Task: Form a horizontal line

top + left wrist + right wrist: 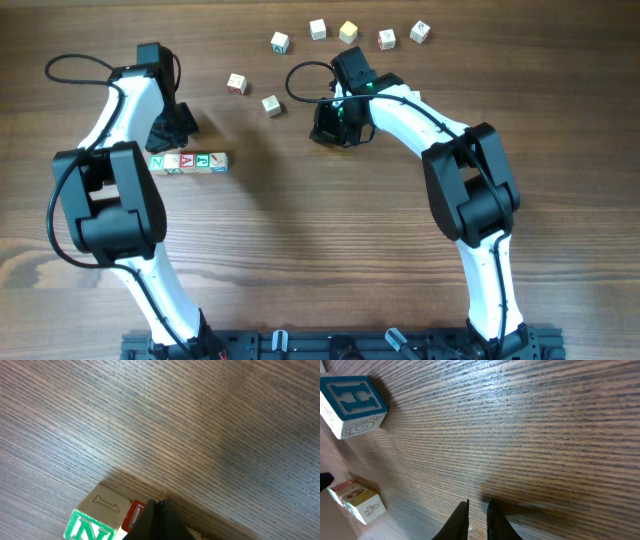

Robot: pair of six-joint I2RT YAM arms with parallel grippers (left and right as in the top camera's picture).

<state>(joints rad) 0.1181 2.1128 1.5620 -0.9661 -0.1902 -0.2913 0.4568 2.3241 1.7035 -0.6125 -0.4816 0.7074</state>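
The horizontal line (188, 162) is a straight row of five white letter cubes lying left of centre, with a green N at its left end. My left gripper (172, 130) is just behind the row. In the left wrist view its fingers (157, 510) are pressed shut and empty. They are over the row's far side, next to the green N cube (90, 529) and a red-faced cube (134, 512). My right gripper (335, 125) is near the table's middle back. Its fingers (477, 506) are slightly open, empty, over bare wood.
Loose single cubes lie at the back: two near the centre (237, 83) (271, 104) and several in an arc further back (348, 32). The right wrist view shows a blue H cube (352, 402) and two more cubes (362, 500) at its left edge.
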